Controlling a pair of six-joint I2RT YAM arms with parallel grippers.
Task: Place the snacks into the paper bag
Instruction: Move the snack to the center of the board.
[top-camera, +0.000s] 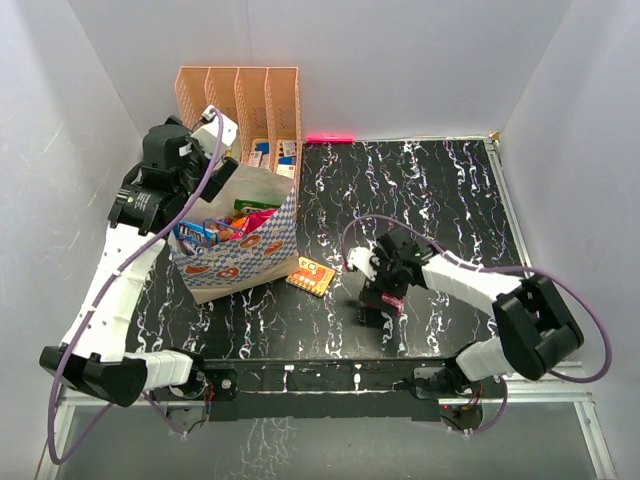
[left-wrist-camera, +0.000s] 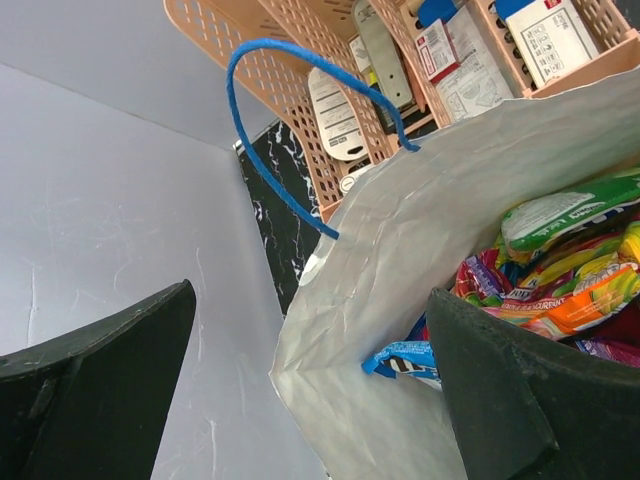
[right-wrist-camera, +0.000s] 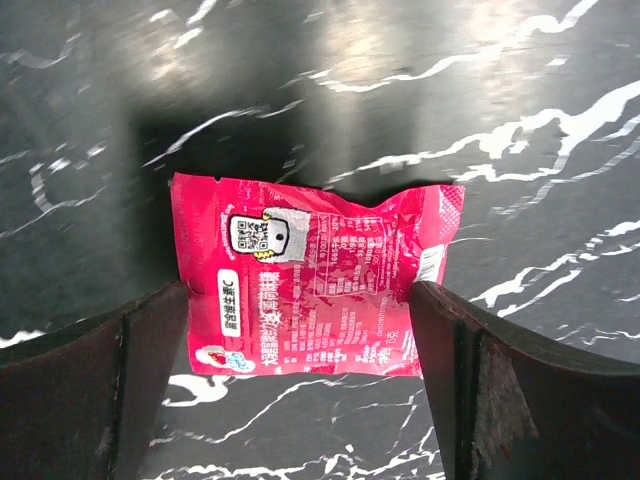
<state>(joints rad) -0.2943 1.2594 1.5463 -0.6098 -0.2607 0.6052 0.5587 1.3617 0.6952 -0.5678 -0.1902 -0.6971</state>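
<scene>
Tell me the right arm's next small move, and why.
Probably lower a little and close. The right gripper is open, straddling the pink packet, which lies flat on the black marbled table, outside the paper bag. Whether the fingertips touch the table cannot be told, so the descent should be gentle.

Overhead view: bright, even, diffuse light; white walls slightly washed out. Right wrist view: soft glare patches on the glossy table (right-wrist-camera: 330, 60), dark shadow just above the pink packet (right-wrist-camera: 315, 280), print sharp, right fingers (right-wrist-camera: 90, 390) dim and blurred. Left wrist view: paper bag (left-wrist-camera: 400, 250) well lit, left fingers (left-wrist-camera: 100, 390) out of focus
</scene>
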